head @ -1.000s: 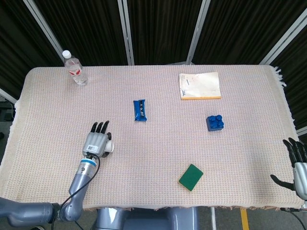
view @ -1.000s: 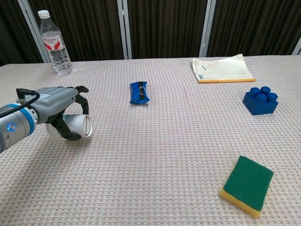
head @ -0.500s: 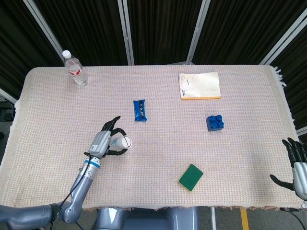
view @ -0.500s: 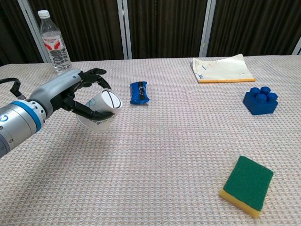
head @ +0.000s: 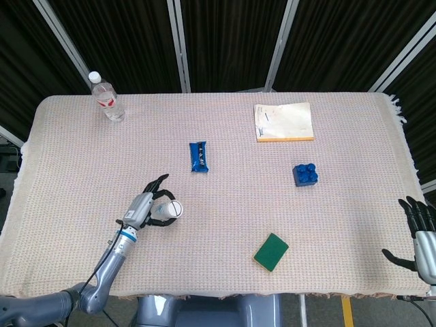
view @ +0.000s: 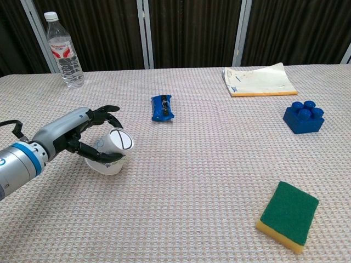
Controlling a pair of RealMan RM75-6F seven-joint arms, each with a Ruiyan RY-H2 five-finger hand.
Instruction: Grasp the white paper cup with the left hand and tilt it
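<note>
My left hand grips the white paper cup at the table's front left. The cup is tilted on its side, its flat base turned toward the right and its wider end low at the cloth. Fingers wrap round the far side of the cup and the thumb runs along its near side. My right hand hangs off the table's front right corner with its fingers spread and nothing in it; the chest view does not show it.
A blue snack packet lies just beyond the cup. A water bottle stands at the back left, a notebook at the back right. A blue brick and a green sponge lie to the right.
My left hand lifted the cup up and to the right, tipping it, then lowered it back toward the cloth still tilted. The right hand stayed put.
</note>
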